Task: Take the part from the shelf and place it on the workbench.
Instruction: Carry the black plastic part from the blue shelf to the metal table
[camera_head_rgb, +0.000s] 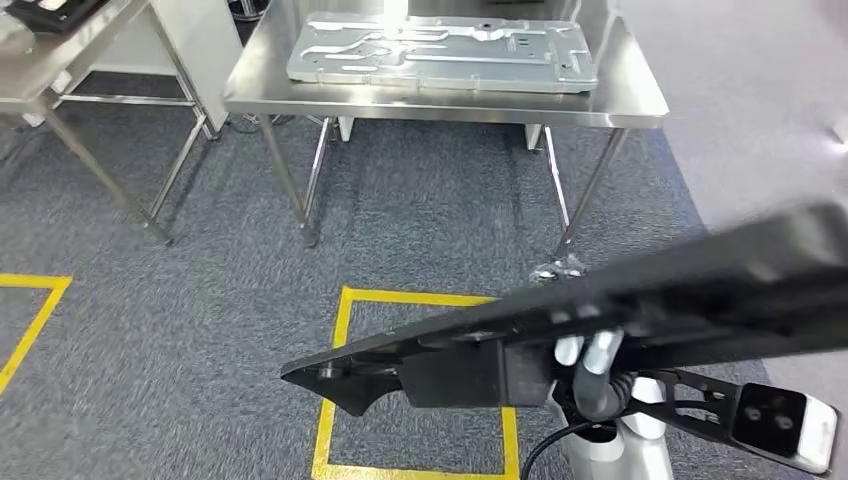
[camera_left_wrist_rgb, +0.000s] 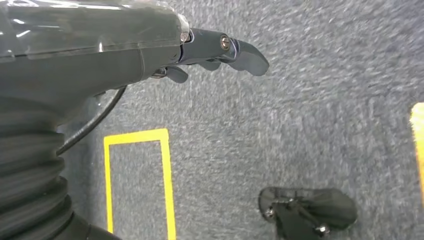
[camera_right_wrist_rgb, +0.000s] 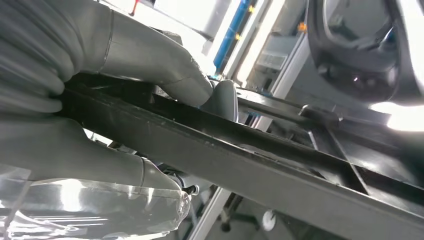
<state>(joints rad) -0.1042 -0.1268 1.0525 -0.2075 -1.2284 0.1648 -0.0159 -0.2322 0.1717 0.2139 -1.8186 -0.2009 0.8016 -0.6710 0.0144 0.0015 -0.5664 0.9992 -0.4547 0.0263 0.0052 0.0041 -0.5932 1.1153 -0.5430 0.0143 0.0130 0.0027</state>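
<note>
The part (camera_head_rgb: 640, 310) is a long, flat black panel held slanted across the lower right of the head view, above the carpet. My right hand (camera_head_rgb: 590, 365) grips it from beneath near its middle. In the right wrist view the thumb and fingers of my right hand (camera_right_wrist_rgb: 150, 60) clamp the black part (camera_right_wrist_rgb: 225, 150) along its edge. The steel workbench (camera_head_rgb: 440, 105) stands ahead across the carpet, with a grey metal plate (camera_head_rgb: 440, 50) lying on it. My left hand (camera_left_wrist_rgb: 215, 50) hangs over the floor with nothing in it, fingers stretched out.
A second steel table (camera_head_rgb: 60, 60) stands at the far left. Yellow tape squares (camera_head_rgb: 340, 380) mark the grey carpet between me and the workbench, and another yellow tape square (camera_left_wrist_rgb: 165, 180) lies below my left hand. The workbench legs (camera_head_rgb: 590, 190) stand on the carpet ahead.
</note>
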